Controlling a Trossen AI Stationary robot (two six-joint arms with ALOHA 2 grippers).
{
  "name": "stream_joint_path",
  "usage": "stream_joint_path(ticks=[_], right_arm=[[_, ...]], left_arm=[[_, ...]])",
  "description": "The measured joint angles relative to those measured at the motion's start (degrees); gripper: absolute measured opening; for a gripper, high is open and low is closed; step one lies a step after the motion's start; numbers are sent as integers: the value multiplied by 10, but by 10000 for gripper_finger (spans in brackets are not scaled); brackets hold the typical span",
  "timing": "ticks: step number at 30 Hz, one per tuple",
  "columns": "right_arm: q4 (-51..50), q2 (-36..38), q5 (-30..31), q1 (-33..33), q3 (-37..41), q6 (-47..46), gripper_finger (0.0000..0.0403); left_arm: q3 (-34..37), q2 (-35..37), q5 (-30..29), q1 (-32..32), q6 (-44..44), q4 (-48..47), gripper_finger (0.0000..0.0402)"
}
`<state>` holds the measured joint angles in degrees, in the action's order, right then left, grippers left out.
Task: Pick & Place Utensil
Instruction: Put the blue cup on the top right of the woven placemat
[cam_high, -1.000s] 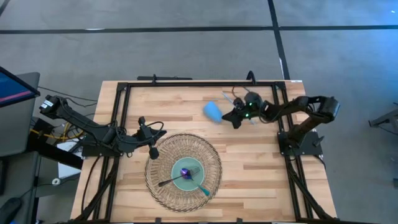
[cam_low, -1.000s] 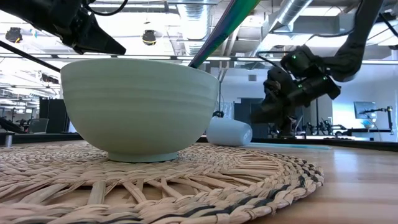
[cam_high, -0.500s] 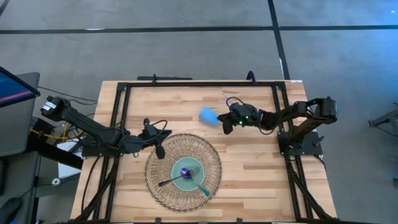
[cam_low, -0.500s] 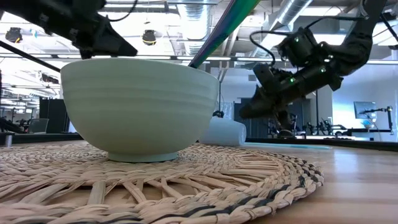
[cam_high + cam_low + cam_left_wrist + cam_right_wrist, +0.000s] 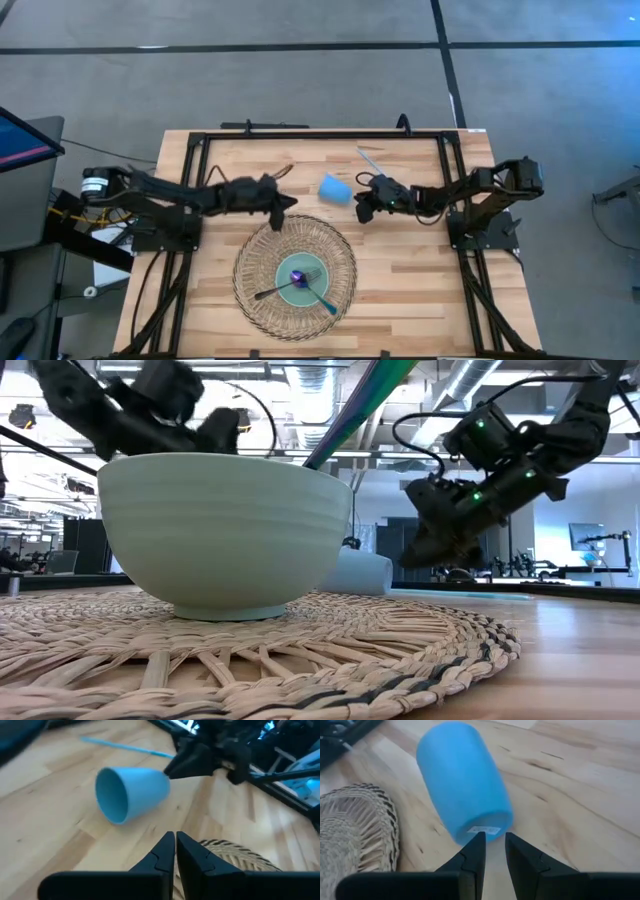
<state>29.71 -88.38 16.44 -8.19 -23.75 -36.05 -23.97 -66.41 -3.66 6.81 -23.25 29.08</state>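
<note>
1. the right gripper (image 5: 362,207) is seen low over the table, just right of a blue cup (image 5: 335,188) lying on its side; its fingers (image 5: 475,851) are nearly closed with a narrow gap, nothing is held, and the tips are aimed at the cup's base.
2. the left gripper (image 5: 284,203) is reached out over the far edge of the woven mat (image 5: 260,300), near the cup's left; its fingers (image 5: 165,851) are pressed together and empty.
3. a thin light-blue utensil (image 5: 369,161) is seen lying flat on the wooden table (image 5: 420,290), far of the cup and right gripper, untouched.
4. in the bowl (image 5: 299,283) at the mat's centre, a dark fork (image 5: 285,287) and a teal utensil (image 5: 324,303) are already resting.
5. the flat utensil is judged light, stiff and slippery; being low against the wood, it is best taken across the handle near its middle, with the fingers opened first.
6. the tipped cup is judged prone to rolling if nudged.
</note>
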Motion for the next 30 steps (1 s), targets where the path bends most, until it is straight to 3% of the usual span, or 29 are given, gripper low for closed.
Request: stream_joint_path(ticks=[4,9,19,30], right_arm=[[9,0,6,8,0,0,68],[7,0,6,11,-7,2,68],[7,0,17,-13,-11,4,68],[7,0,9,-80,-17,75,62]], left_arm=[[0,-52,71,67,-3,40,35],[-10,-133,125,101,-2,130,80],[-141,-284,132,117,5,150,144],[-217,-374,165,154,3,148,147]])
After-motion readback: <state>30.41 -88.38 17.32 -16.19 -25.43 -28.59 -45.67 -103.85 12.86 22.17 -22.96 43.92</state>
